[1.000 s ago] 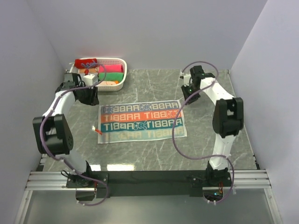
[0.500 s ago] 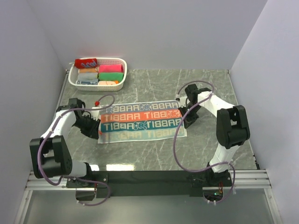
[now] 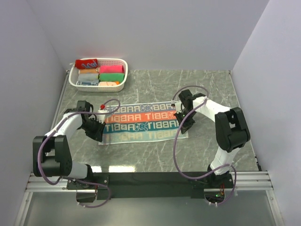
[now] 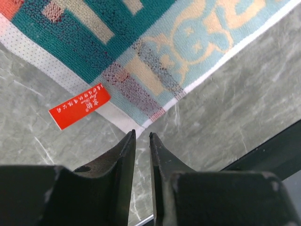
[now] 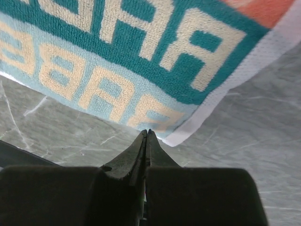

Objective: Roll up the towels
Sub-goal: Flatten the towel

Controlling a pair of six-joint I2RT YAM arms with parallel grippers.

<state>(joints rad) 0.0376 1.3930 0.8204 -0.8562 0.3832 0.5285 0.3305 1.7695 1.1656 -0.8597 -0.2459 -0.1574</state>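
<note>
Grey marbled bench (image 3: 207, 89) is carrying one cream, orange-red and teal lettered towel (image 3: 141, 123) lying flat and unrolled, the left gripper (image 4: 142, 134) jaws standing at its near left corner with a slim gap, grip not discernible, the right gripper (image 5: 146, 132) jaws pressing together at its near right edge, a red label (image 4: 80, 106) lying just beside the left tips.

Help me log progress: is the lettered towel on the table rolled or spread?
Spread flat: the lettered towel lies as a full rectangle, every row of print showing.

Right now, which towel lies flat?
The teal and orange RABBIT towel, spread on the table; the others are rolls in the basket.
</note>
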